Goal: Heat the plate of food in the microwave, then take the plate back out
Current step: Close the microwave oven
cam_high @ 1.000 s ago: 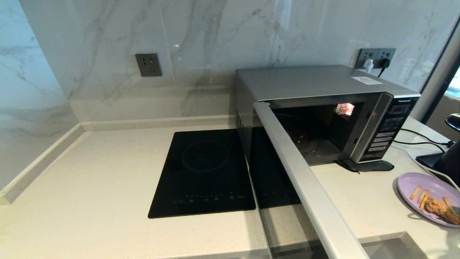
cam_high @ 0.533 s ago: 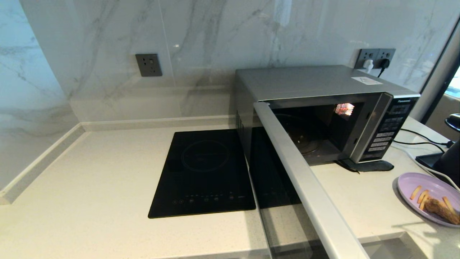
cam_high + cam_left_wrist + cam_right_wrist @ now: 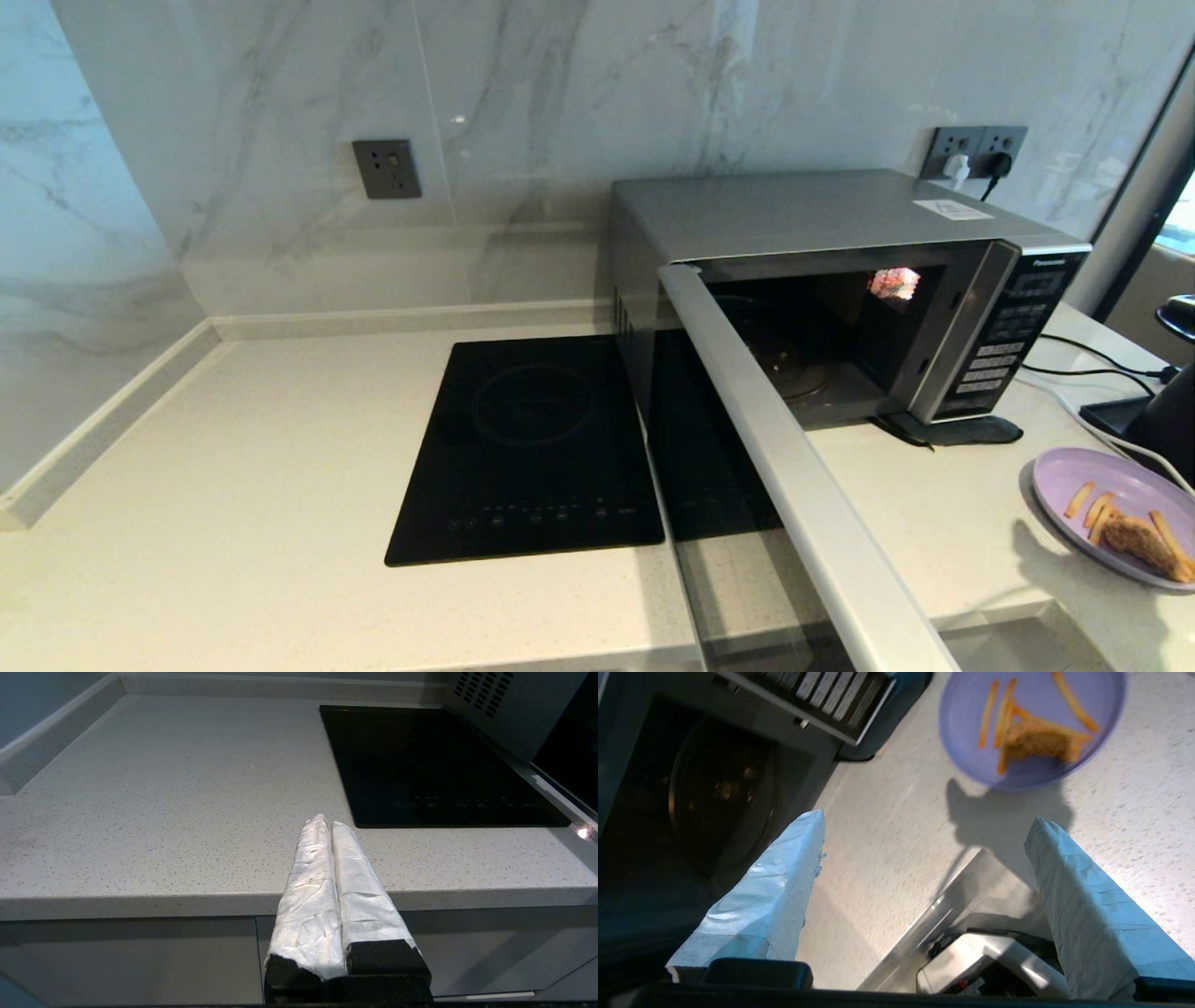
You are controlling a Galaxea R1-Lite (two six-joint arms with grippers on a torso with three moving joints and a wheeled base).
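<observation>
Sitting on the pale speckled stone counter [image 3: 896, 523] to the right of the boxy silver-grey Panasonic microwave [image 3: 822, 224], the round shallow lilac-purple plate of fries and breaded chicken [image 3: 1116, 513] has not yet been picked up. The microwave's dark glass door [image 3: 794, 485] stands wide open, and its cavity shows only the glass turntable. The right gripper [image 3: 924, 826], fingers wrapped in pale tape and spread wide, hovers above the counter edge in front of the microwave, short of the plate. The left gripper [image 3: 326, 826], fingers pressed together on nothing, hangs off the counter edge to the left of the microwave, near the flat black glass induction hob [image 3: 532, 448].

The plate looks stiff, light and smooth, so it could slip. Its thin rim nearest the gripper seems the best hold. The loose food would slide if it tilts, so it should travel level.
</observation>
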